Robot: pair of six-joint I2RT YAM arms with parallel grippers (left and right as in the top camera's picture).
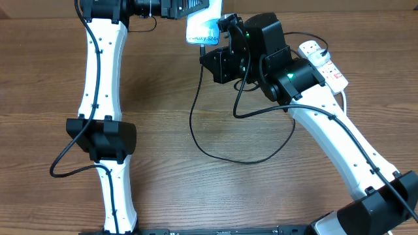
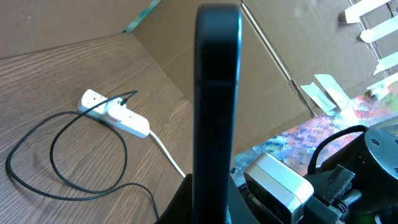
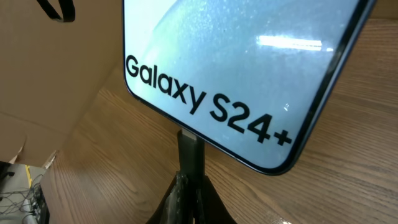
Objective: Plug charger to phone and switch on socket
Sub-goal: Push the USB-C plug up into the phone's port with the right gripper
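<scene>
**Phone held up at the far edge, charger tip at its lower rim**

Much is hidden here. From overhead, the left end effector (image 2: 210, 208) is cut off by the far edge of the picture, and its wrist view shows the phone (image 1: 202, 27) only edge-on, a dark slab rising from between the fingers. It is clenched on the phone, which is held off the bench (image 1: 170, 183) at the far middle of the scene.

The right end effector (image 3: 189, 202) is clenched on the small connector of the charger (image 3: 189, 149). The connector meets the phone's lower rim, but how far it sits in the port cannot be made out. The phone's upper part runs out of the right wrist view.

The black cable drops from there in a wide loop across the middle of the bench. Its plug (image 2: 118, 102) sits in the white power strip (image 1: 323, 62) at the far right, partly covered from overhead by the right arm. The red switches show, though their position is too small to read.

The pale blue screen reads "Galaxy S24+" in black letters. From overhead nearly all of the wording is legible.
</scene>
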